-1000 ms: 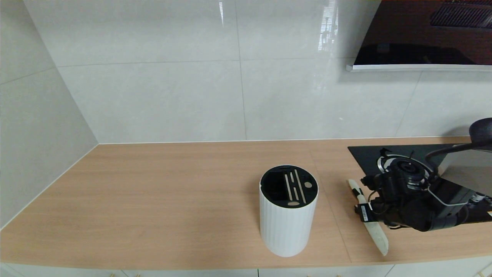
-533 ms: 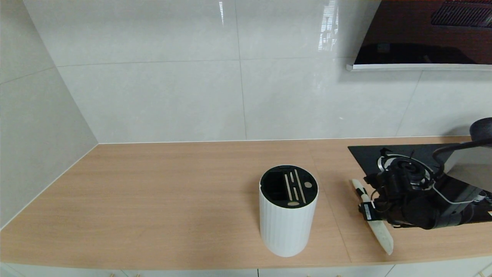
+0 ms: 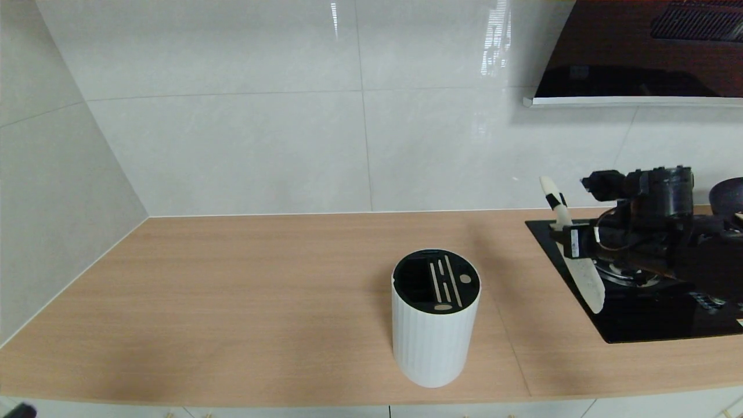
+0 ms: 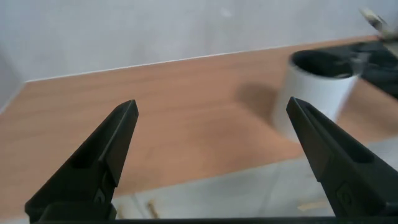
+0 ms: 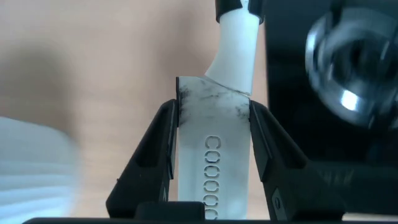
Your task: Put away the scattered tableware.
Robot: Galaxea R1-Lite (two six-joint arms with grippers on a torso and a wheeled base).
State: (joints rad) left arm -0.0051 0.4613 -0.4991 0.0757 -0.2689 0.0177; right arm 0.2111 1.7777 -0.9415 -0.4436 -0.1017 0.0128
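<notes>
White knife (image 3: 589, 281), with a dark band round its handle, hangs tilted in the air above the near-left edge of the black cooktop (image 3: 638, 328). Its handle points up toward the wall and its blade tip points down. It is clear of the table (image 3: 261, 278) and well to the right of the ribbed white holder (image 3: 432, 342), whose black top has slots. The right end effector (image 3: 572, 241) is clamped on it: in the right wrist view the two fingers (image 5: 163, 149) press on either side of the broad flat of the blade, just beyond the narrow neck of the knife (image 5: 236, 43). It looks stiff, light and smooth. If it is ceramic, as the colour suggests, it is probably brittle at the tip and apt to slide in a hard pinch, so the thicker part near the heel or the handle seems the safer hold, with the blade kept in line with a slot. Dark smudges and a row of small ring-shaped marks show on the blade between the fingers, but no word there can be made out. The left end effector (image 4: 211, 124) is well above the level of the table's front edge, its fingers wide apart and holding nothing, and looks toward the holder (image 4: 314, 93).
</notes>
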